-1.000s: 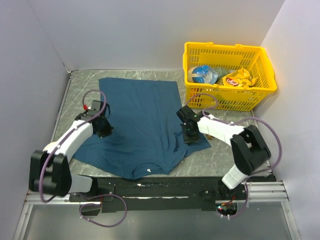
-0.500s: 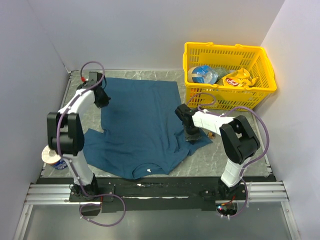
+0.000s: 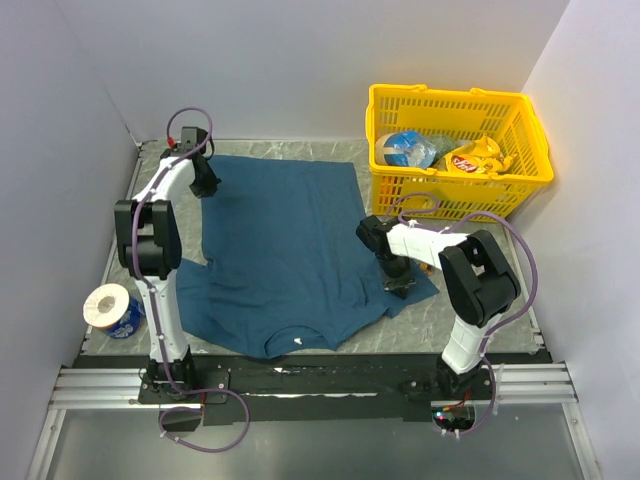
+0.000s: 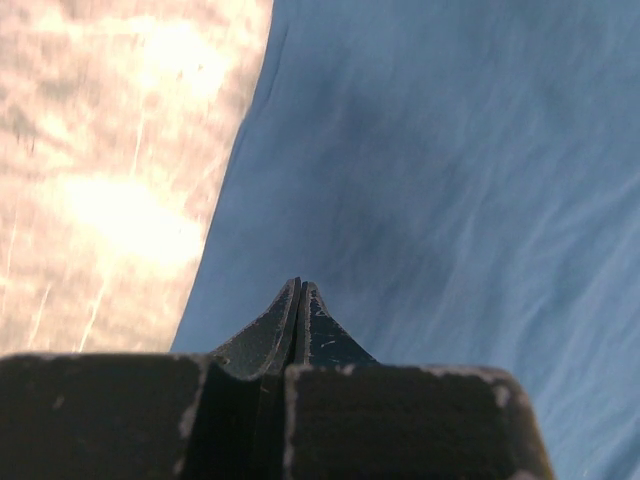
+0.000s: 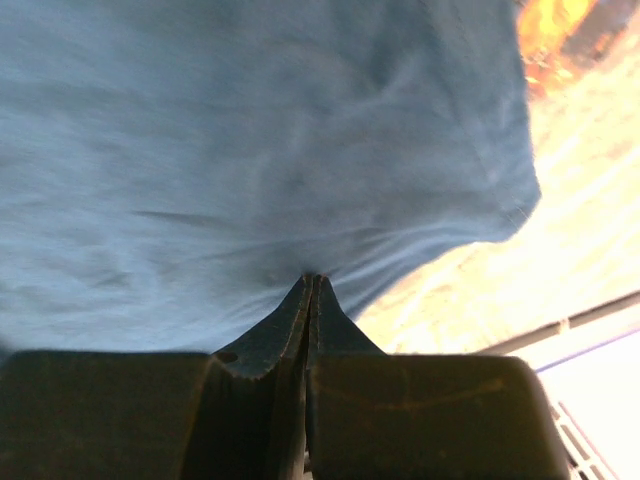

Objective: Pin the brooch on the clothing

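Grey marbled tabletop (image 3: 431,296), boxed in by plain white walls (image 3: 300,60). At the far right a yellow basket (image 3: 455,200) with snack bags (image 3: 478,157) inside, their print too small to read. At the near left edge a white roll (image 3: 108,305). Spread flat across the middle, a teal shirt (image 3: 280,240) with a small white label (image 3: 298,342) at the neck, no writing legible.

Left arm stretched far out to the shirt's far left corner. Left tool (image 3: 204,184) pressed together, tips at the cloth just inside its edge. Right arm folded low, its right tool (image 3: 398,284) shut against puckered sleeve cloth.

Brooch (image 5: 548,30) only an orange blur on the tabletop just past the sleeve's edge.
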Motion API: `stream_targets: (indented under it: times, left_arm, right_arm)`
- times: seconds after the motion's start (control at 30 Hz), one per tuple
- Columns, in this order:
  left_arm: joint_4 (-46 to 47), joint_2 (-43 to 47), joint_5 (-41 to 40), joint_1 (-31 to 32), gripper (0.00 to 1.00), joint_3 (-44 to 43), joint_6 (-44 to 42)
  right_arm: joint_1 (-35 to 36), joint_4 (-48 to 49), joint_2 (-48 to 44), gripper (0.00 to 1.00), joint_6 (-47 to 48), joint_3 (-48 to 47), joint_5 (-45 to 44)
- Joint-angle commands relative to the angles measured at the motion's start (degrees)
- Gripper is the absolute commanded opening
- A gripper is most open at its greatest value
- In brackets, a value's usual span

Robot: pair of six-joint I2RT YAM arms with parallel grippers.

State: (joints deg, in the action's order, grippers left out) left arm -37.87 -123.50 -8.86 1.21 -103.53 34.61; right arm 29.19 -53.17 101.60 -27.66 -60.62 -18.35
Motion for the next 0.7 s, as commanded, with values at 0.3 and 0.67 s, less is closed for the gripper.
stream_targets:
  times: [0.3,0.67]
  left_arm:
    - [-11.42,-18.96,-3.78,-0.6,0.01,-27.67,-4.11]
    - [-15.48,-26.87,-7.31,-0.6,0.01,-34.81,-7.01]
  right_arm:
    - [-2.82,-5.63,3.5,0.0,-0.64,-6.26,-10.2]
    - [-2.74,-5.02,-0.35,0.0,2.43,-9.69,-8.02]
